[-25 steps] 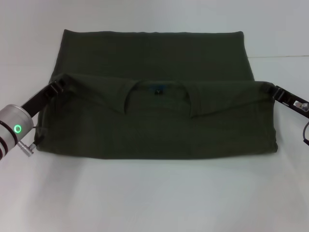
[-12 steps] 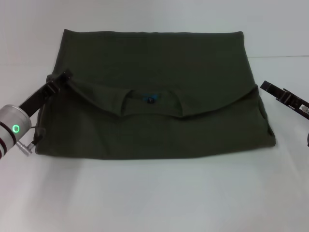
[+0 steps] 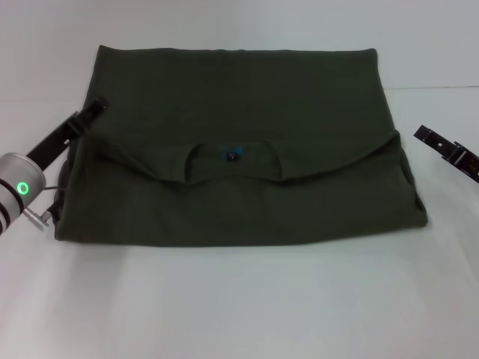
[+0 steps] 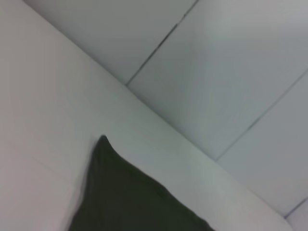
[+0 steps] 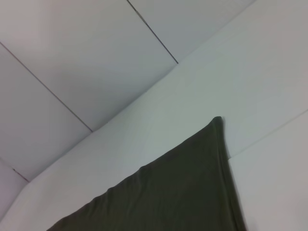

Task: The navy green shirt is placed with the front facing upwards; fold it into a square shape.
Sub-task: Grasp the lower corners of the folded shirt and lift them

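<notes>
From the head view, the navy green shirt lies flat on a white table, its near part folded up over itself so that the round collar with a small blue label sits on top at the middle and a single dark layer extends beyond the fold toward the far edge. The left gripper sits at the shirt's left edge, just beside the end of the folded layer; its dark fingers point away from the robot over the cloth's border, and it cannot be told whether they stand wide or narrow, or whether they touch the fabric. Behind it a silver wrist segment carries a green ring light. The right gripper hovers off the shirt's right edge, near it but apart, with bare table between its tip and the cloth; its opening cannot be told either. The tabletop is plain and pale, with a faint seam running across it on the far right. In the left wrist view, one pointed corner of the shirt lies on the white surface, and beyond the table's edge there is a pale wall of panels with thin dark joints. In the right wrist view, another corner of the shirt lies on the table, with the same panelled wall behind.
</notes>
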Motion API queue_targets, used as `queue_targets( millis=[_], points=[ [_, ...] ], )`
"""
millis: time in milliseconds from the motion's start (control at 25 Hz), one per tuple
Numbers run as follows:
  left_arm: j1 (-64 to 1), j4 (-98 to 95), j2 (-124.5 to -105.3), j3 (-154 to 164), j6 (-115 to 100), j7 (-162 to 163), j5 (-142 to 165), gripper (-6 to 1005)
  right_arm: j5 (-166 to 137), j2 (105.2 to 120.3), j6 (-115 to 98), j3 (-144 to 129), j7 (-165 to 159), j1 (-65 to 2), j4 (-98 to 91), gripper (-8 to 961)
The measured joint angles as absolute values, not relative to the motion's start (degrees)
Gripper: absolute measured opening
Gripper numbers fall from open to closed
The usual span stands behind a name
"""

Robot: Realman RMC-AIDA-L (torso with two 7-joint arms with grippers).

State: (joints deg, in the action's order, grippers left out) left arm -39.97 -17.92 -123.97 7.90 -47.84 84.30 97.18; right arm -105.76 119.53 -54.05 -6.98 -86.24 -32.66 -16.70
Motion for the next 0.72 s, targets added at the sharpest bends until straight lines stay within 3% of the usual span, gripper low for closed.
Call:
queue_targets(
  millis=[120,240,600,720],
  points=[
    [-39.1,-18.2,-123.77,8.0,-48.0,84.7,95.6,843,-105.7,119.53,-55.2,-6.9,-86.3,-32.1,-16.9,876],
    [-36.3,-19.8,-122.10,12.1,-51.4,92.8,97.6,872,-105.6,119.18,-58.0,-6.9,-87.0,-31.0,-17.4,875],
    [-30.0,-35.7,-118.68,20.2,-69.3,123.6,120.2,884,-109.8,114.02,-70.8,-12.5,-102.5,-25.5,-21.4,867],
    [-30.3,-41.1,-116.84,19.6,-77.1,129.5,130.7,883,-111.6,113.16,-73.1,-15.2,-106.6,-24.5,-23.9,866]
  ],
)
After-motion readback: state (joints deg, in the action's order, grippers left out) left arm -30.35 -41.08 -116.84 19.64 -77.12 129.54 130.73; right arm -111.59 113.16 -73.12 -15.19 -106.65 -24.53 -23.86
